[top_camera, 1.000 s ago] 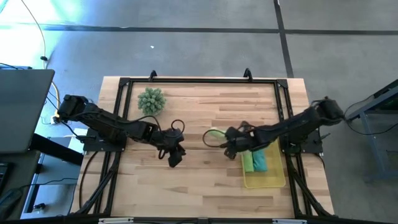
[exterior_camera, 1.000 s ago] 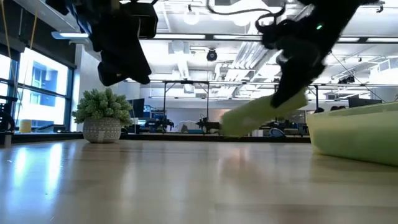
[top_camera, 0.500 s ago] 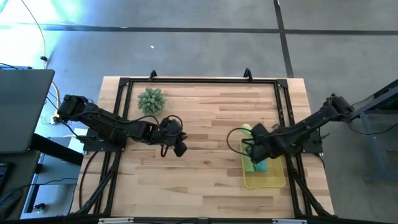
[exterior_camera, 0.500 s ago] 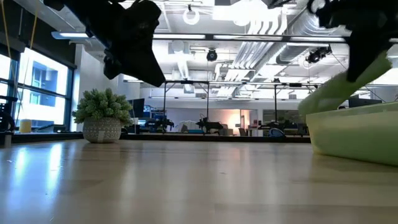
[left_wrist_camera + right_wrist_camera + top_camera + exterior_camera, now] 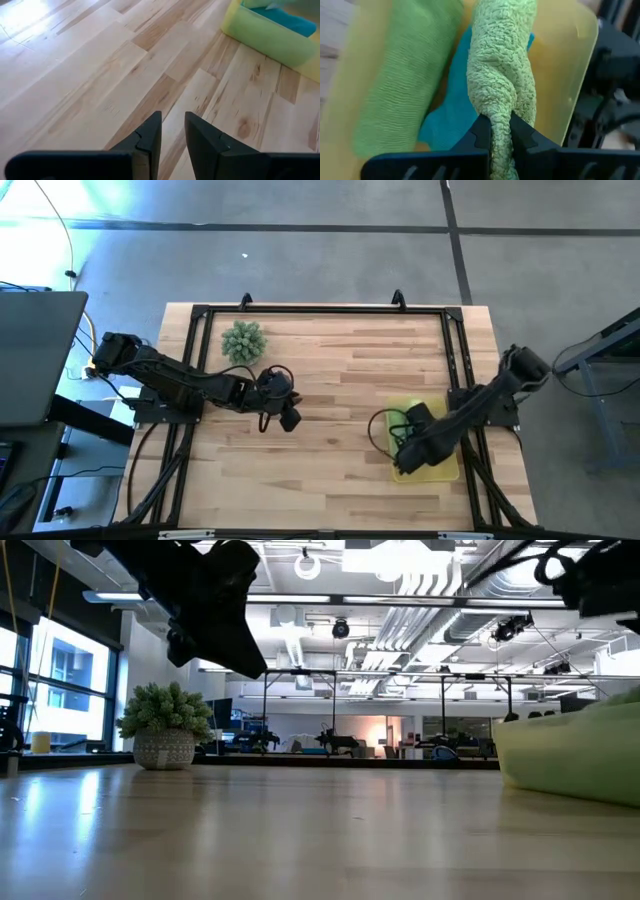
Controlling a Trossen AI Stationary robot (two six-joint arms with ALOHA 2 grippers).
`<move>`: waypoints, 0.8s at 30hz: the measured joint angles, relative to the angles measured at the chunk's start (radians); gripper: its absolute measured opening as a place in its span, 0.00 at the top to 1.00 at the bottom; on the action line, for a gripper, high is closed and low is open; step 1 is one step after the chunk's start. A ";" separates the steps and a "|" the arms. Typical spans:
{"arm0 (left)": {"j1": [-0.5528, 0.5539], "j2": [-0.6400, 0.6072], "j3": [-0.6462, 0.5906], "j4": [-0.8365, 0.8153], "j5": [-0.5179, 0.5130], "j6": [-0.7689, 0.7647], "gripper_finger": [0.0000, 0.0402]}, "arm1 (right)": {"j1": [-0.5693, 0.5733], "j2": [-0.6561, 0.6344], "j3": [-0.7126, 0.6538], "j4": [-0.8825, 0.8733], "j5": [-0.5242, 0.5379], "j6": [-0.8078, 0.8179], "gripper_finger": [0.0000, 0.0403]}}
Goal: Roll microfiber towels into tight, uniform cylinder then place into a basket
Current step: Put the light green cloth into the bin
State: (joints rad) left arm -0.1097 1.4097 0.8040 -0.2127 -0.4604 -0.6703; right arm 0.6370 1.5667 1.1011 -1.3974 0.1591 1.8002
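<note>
Currently my right gripper [image 5: 501, 131] clamped on rolled lime-green terry microfiber towel [image 5: 502, 65], over shallow translucent yellow plastic basket [image 5: 570, 75]; rolled green towel [image 5: 405, 75] and teal towel [image 5: 447, 110] inside. Remaining: release 3rd. My left gripper [image 5: 172, 131] slightly parted, empty, above table.

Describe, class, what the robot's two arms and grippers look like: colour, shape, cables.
Both arms are black and jointed, with thin black cables looping near the wrists. The left gripper and the right gripper each end in two flat, tapering black fingers. No markings are visible.
</note>
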 joint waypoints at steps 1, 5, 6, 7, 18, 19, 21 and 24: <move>0.000 0.000 0.000 0.000 0.001 0.005 0.81 | 0.005 0.023 0.002 0.004 -0.017 0.017 0.99; 0.000 0.000 0.000 0.000 0.006 0.010 0.81 | 0.014 0.098 0.048 0.002 -0.025 0.043 0.96; 0.000 0.000 0.000 0.000 0.010 0.014 0.81 | 0.014 0.114 0.063 -0.003 -0.018 0.044 0.96; 0.000 0.000 0.000 0.000 0.013 0.022 0.81 | 0.014 0.128 0.079 -0.005 0.001 0.050 0.96; 0.000 0.000 0.000 -0.001 0.084 0.081 0.81 | 0.014 0.253 0.144 0.006 0.097 0.155 0.97; -0.001 0.000 0.000 -0.001 0.093 0.091 0.81 | 0.014 0.269 0.144 0.015 0.090 0.157 0.97; -0.002 0.000 0.000 -0.001 0.109 0.104 0.81 | 0.014 0.294 0.144 0.035 0.075 0.157 0.97; -0.002 0.000 0.000 0.000 0.116 0.106 0.81 | 0.014 0.310 0.144 0.073 0.075 0.156 0.97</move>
State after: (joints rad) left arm -0.1120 1.4097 0.8040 -0.2131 -0.3440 -0.5640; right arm 0.6510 1.8770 1.2453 -1.3241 0.2346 1.9566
